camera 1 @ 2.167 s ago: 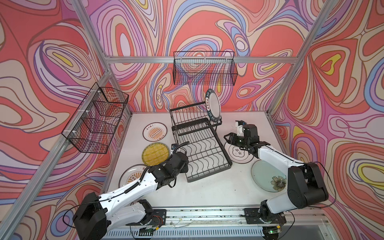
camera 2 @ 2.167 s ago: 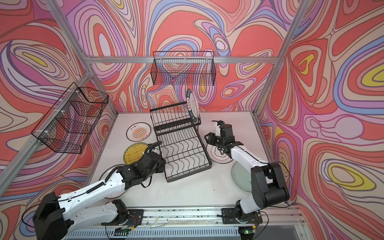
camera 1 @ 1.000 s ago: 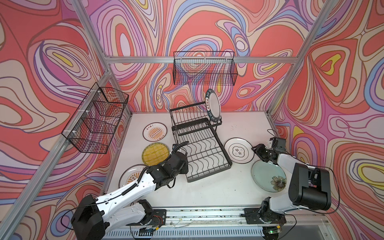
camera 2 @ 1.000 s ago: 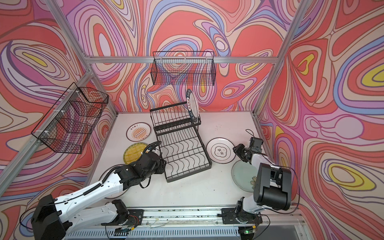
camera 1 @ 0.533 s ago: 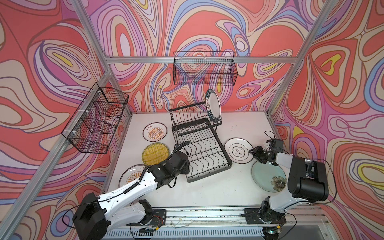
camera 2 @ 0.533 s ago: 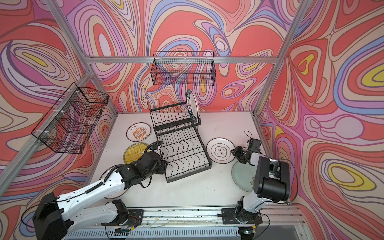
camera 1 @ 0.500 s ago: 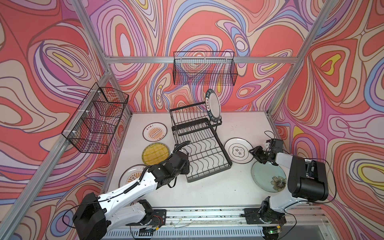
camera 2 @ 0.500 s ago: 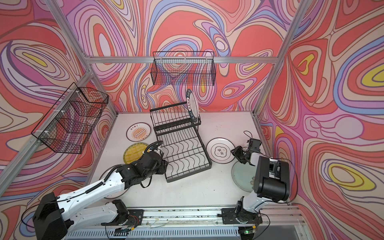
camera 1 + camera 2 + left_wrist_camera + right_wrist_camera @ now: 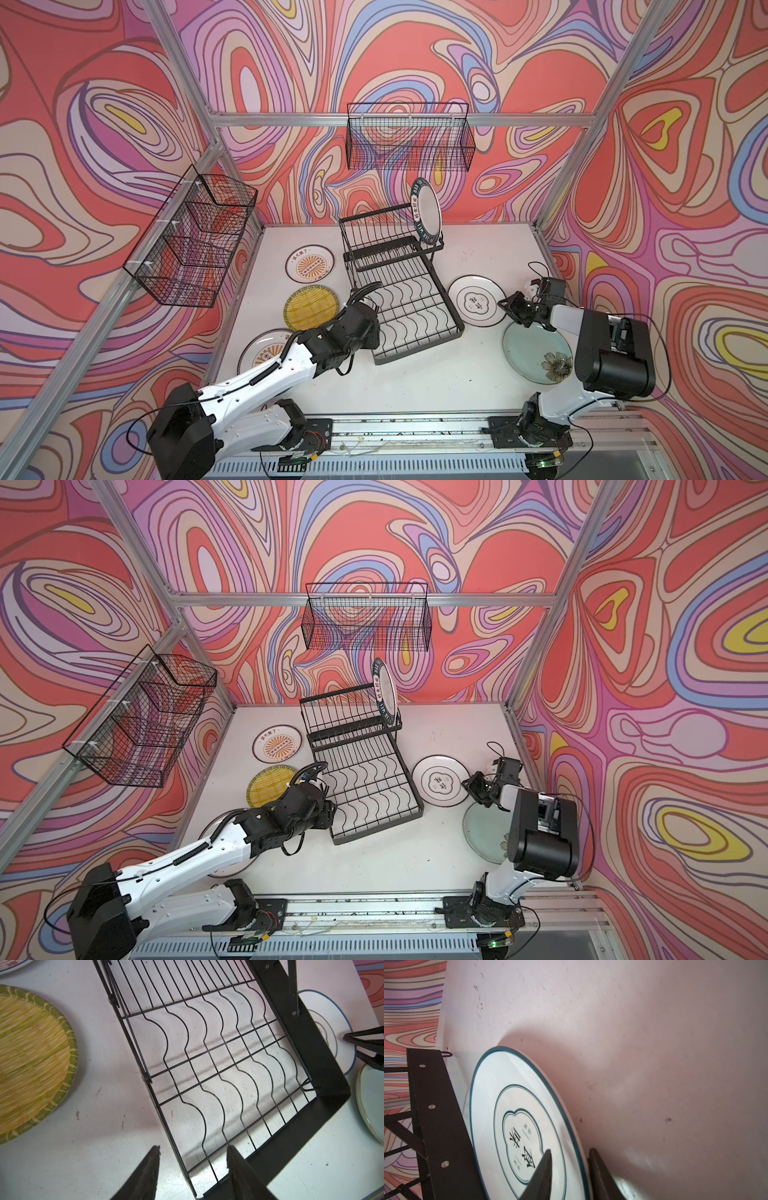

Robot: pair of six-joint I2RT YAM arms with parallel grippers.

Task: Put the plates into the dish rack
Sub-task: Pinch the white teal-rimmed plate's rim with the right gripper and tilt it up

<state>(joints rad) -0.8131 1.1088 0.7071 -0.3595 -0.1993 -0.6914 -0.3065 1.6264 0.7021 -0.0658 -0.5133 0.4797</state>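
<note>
The black dish rack [image 9: 419,345] [image 9: 378,825] holds a dark-lettered plate [image 9: 428,212] upright in its raised tier. To its right the cloud-outline plate [image 9: 476,299] [image 9: 517,1126] lies flat. My right gripper [image 9: 505,305] [image 9: 570,1149] is narrowed on its right rim, with one finger over the plate and one outside. A pale green plate [image 9: 536,353] lies nearer. Left of the rack lie a yellow plate [image 9: 311,307] and two sunburst plates [image 9: 309,264] [image 9: 262,351]. My left gripper [image 9: 376,328] [image 9: 192,1147] is open astride the rack's side wire at its near left corner.
Fine-mesh wire baskets hang on the back wall [image 9: 409,137] and the left wall [image 9: 191,237]. My left arm lies over the nearer sunburst plate. The right arm's elbow overhangs the green plate's right edge. The right wall stands close behind the right gripper.
My right gripper has moved right onto the cloud-outline plate's rim and its jaws have narrowed round it. The left arm and the plates have not moved.
</note>
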